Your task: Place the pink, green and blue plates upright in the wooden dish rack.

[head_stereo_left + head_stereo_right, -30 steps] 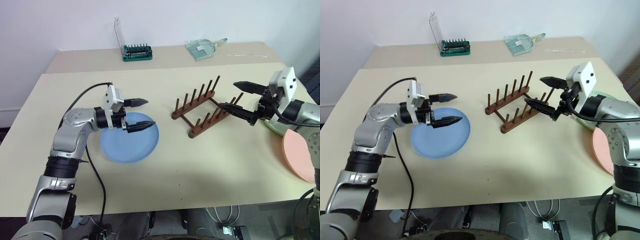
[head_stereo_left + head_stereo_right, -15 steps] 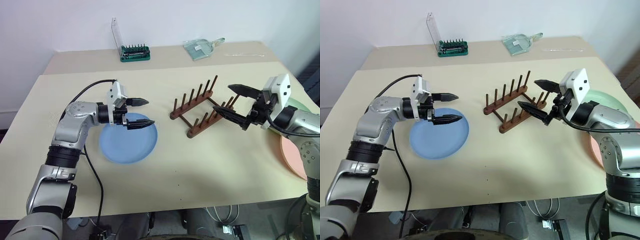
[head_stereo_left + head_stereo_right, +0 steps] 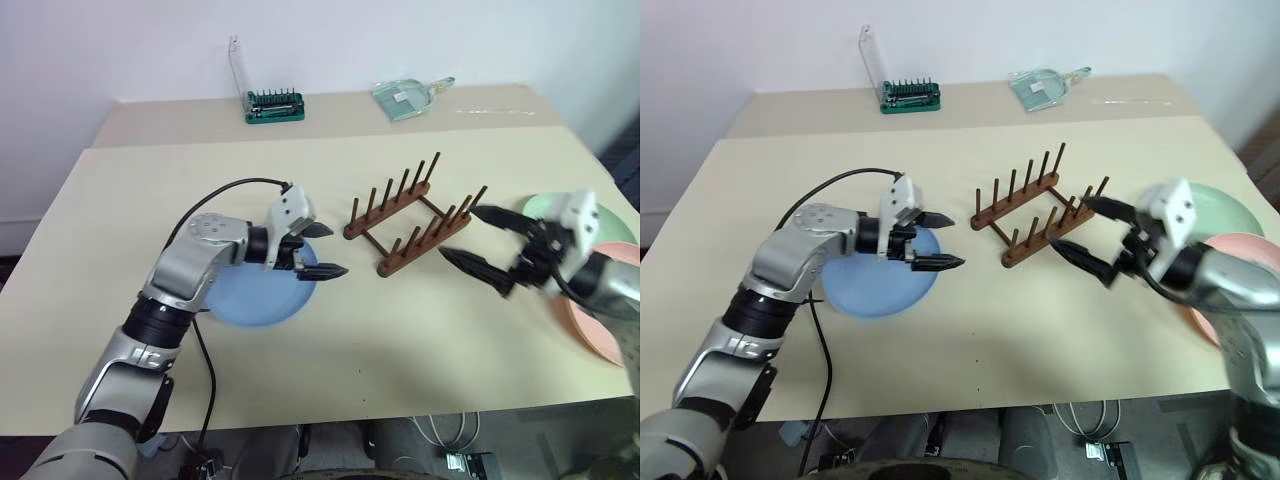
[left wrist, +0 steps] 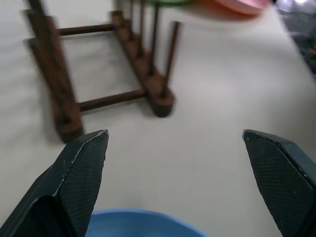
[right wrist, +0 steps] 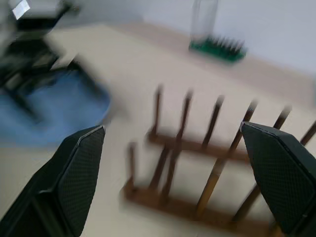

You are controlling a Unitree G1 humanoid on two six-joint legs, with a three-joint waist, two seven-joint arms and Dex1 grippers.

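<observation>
The blue plate (image 3: 250, 298) lies flat on the table, left of the wooden dish rack (image 3: 410, 225), whose pegs hold nothing. My left gripper (image 3: 326, 257) hovers open over the plate's right rim and points toward the rack. Its wrist view looks past the plate's rim (image 4: 143, 223) to the rack (image 4: 123, 74). To the right of the rack my right gripper (image 3: 458, 232) stands open and empty, aimed at the rack's near end. Behind that hand the green plate (image 3: 1225, 205) and the pink plate (image 3: 592, 330) lie at the table's right edge, both partly hidden.
A green tool holder with a clear lid (image 3: 275, 105) and a clear scoop-like object (image 3: 410, 95) sit on the far table section. A black cable (image 3: 190, 330) loops beside my left arm. Bare tabletop lies in front of the rack.
My left gripper has swung right, from above the plate's middle to its right rim, tipping downward. My right gripper has moved only slightly and is still beside the rack. Both stay open.
</observation>
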